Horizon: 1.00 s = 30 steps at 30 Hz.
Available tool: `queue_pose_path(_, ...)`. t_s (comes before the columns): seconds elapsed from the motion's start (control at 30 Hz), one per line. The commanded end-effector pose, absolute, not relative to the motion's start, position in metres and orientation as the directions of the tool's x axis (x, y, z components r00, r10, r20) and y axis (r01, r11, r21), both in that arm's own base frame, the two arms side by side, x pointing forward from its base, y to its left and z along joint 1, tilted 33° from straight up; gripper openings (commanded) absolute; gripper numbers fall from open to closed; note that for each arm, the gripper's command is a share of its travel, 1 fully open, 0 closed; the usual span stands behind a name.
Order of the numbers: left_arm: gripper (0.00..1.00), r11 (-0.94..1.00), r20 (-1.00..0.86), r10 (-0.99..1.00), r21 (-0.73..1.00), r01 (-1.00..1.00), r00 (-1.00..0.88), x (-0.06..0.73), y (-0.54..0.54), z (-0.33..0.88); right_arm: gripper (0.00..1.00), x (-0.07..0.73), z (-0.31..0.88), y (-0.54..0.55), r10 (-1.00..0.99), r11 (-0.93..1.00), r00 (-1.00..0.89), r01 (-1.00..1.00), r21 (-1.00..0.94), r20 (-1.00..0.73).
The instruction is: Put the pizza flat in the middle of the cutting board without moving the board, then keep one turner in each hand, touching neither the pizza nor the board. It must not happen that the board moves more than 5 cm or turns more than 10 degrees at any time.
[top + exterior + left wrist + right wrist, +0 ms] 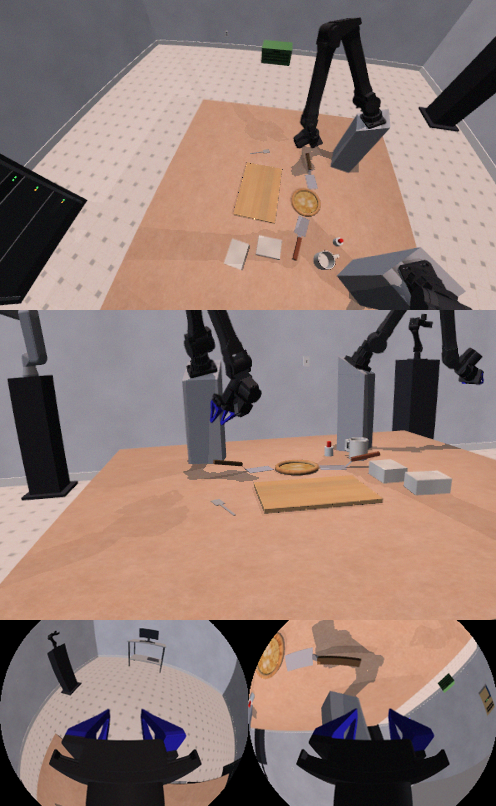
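Observation:
The pizza [305, 202] [297, 467] [270, 655] lies flat on the table beside the wooden cutting board [258, 192] [317, 494]. The dark-handled turner [308, 161] [228, 463] [339, 660] lies with its blade near one side of the pizza. The red-brown-handled turner [297, 248] [365, 456] lies with its blade close to the opposite side. My right gripper [217, 422] [373, 710] is open and empty, above the table near the dark handle. My left gripper [125, 712] [479, 379] is open and empty, high up and away from both turners, facing the room.
A small grey fork-like utensil [260, 152] [223, 506] lies near the board. Two pale blocks [237, 254] [269, 247] [387, 470] [428, 482] sit beyond the board's other end. A mug [326, 260] [357, 446] and a red-capped bottle [339, 241] [328, 449] stand near the red-brown handle.

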State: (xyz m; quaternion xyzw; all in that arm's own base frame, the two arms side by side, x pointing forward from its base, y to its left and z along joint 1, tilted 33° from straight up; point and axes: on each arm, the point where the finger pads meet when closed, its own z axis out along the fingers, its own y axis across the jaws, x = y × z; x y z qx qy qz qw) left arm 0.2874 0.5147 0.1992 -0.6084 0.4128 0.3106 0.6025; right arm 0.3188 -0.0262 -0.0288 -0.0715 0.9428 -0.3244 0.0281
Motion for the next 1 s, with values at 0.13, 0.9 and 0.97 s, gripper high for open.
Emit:
queue_pose_path(0.13, 0.48, 0.132, -0.933, -0.185, -0.336, -0.933, 0.310, 0.320, 0.492, 0.175, 0.48, 0.316, -0.041, -0.030, -0.206, 0.777, -0.978, -0.189, -0.601, 0.040)
queue_pose_path(0.9, 0.48, 0.417, -0.958, -0.228, 0.065, -0.907, -0.173, 0.421, 0.399, 0.107, 0.48, 0.323, -0.068, -0.024, -0.391, 0.748, -0.915, -0.378, -0.546, 0.099)
queue_pose_path(0.97, 0.48, 0.445, -0.952, -0.217, 0.101, -0.890, -0.217, 0.429, 0.390, 0.103, 0.48, 0.324, -0.070, -0.024, -0.409, 0.742, -0.907, -0.396, -0.541, 0.103)
